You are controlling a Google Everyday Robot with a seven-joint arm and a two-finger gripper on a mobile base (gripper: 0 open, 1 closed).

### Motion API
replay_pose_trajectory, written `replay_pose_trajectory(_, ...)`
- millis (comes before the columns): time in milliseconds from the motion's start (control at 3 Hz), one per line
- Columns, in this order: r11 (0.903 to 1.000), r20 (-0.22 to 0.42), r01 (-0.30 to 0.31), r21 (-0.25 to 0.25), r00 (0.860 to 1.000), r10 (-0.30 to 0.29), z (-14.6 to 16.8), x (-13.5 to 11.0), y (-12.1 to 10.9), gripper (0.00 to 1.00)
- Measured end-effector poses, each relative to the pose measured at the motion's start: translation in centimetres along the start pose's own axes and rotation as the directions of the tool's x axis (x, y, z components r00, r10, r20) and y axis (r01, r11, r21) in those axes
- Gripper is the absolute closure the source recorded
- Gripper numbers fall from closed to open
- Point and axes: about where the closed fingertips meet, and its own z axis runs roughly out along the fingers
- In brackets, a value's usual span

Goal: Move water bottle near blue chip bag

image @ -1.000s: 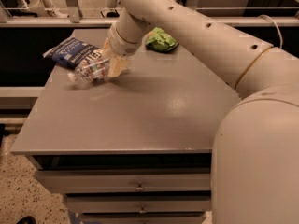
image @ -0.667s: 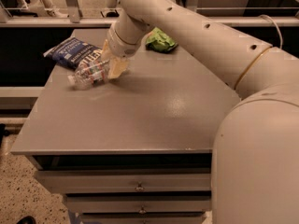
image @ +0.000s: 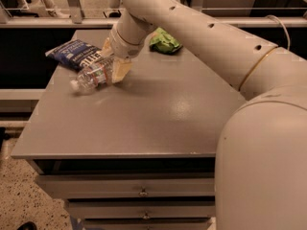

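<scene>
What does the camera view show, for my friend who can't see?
A robot arm's gripper is at a water bottle lying on a gray table, beside a blue chip bag. A green bag sits farther back.

Grey table [image: 158,119], drawers [image: 142,192] beneath. Crumpled green bag [image: 164,41], probably a snack pack, lies near the far edge, right of the gripper [image: 113,59] left of centre. Speckled floor [image: 19,195] lower left.

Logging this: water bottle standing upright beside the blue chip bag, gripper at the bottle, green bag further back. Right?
Not upright: the camera view shows the water bottle lying on its side beside the blue chip bag, gripper at the bottle, green bag further back.
</scene>
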Motion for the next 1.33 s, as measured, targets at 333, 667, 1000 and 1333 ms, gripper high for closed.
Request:
replay_pose_trajectory(333, 1.0, 0.0, 0.008, -0.004, 1.0, -0.008, 0.2, -0.2, -0.1, 0.0)
replay_pose_trajectory(667, 1.0, 0.0, 0.008, -0.004, 1.0, -0.008, 0.1, -0.2, -0.2, 0.0)
replay_pose_trajectory(1000, 0.9994, 0.03, -0.034, 0.009, 0.999, 0.034, -1.4, 0.3, -0.1, 0.0)
replay_pose_trajectory(1333, 0.9932, 0.065, -0.108, 0.043, 0.992, 0.105, -4.8, 1.5, 0.1, 0.0)
